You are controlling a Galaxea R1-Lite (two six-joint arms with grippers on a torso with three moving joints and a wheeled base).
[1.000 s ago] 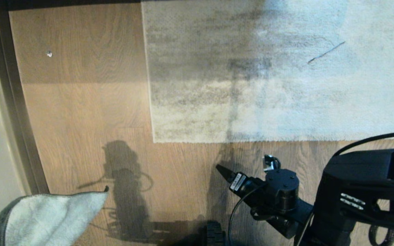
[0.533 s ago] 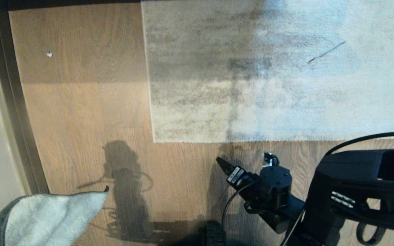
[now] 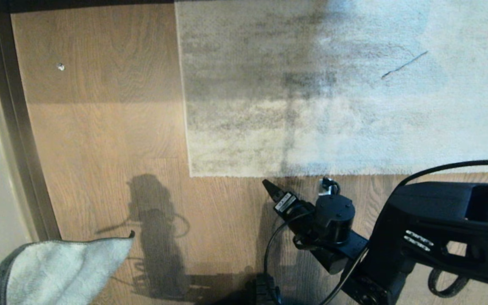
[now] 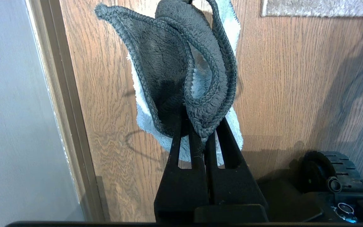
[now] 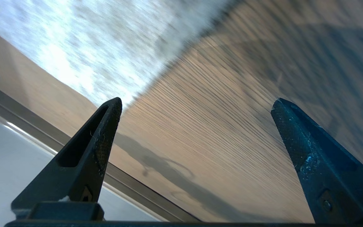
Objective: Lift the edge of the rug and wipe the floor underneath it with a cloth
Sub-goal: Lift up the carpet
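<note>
From the head camera, the rug edge is lying flat on the floor; the right gripper is reaching toward it, just short. The cloth is showing at the near-left corner.

Left wrist: the left gripper is clamping the cloth — grey side bunched, hanging above the floor.

Right wrist: jaws standing wide apart — nothing between them.

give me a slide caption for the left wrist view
Left hand shut on the cloth above the floor.
</note>
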